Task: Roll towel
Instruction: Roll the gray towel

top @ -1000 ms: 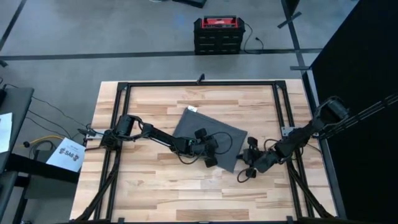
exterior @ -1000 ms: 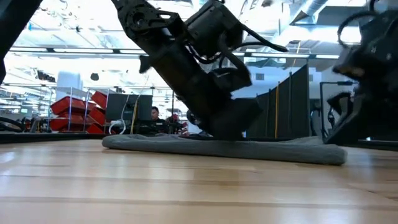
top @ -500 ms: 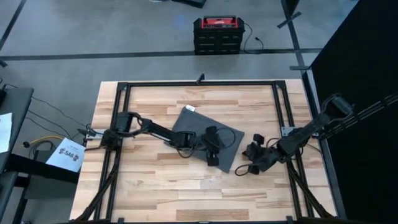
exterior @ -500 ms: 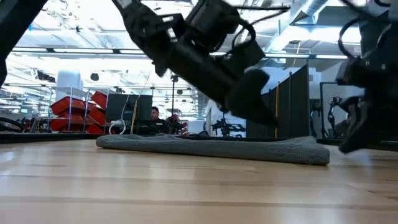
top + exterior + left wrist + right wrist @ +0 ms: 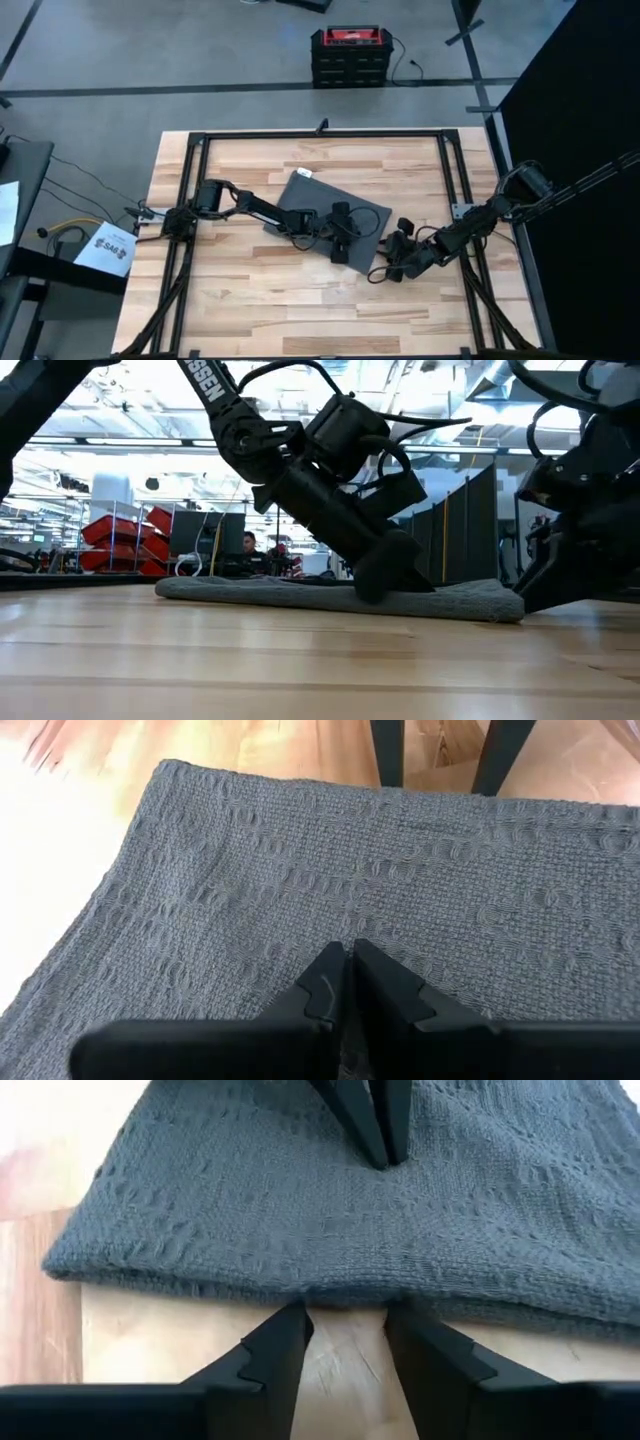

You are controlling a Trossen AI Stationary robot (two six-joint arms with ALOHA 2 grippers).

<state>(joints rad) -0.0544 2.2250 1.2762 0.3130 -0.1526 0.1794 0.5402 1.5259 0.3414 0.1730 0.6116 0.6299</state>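
High view: the towel lies flat on the surface. It looks soft and floppy. The left gripper, closed and empty, presses on it. The right gripper, open, waits at its edge, a good place to grab.

Two black jointed arms, looped cables, white lettering, wedge-shaped fingers.

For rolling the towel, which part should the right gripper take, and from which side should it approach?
Probably the thick folded edge nearest the right gripper, approached level from that side. The towel lies flat, and this edge alone stands off the wood. The left gripper presses fingers together on the cloth just behind it.
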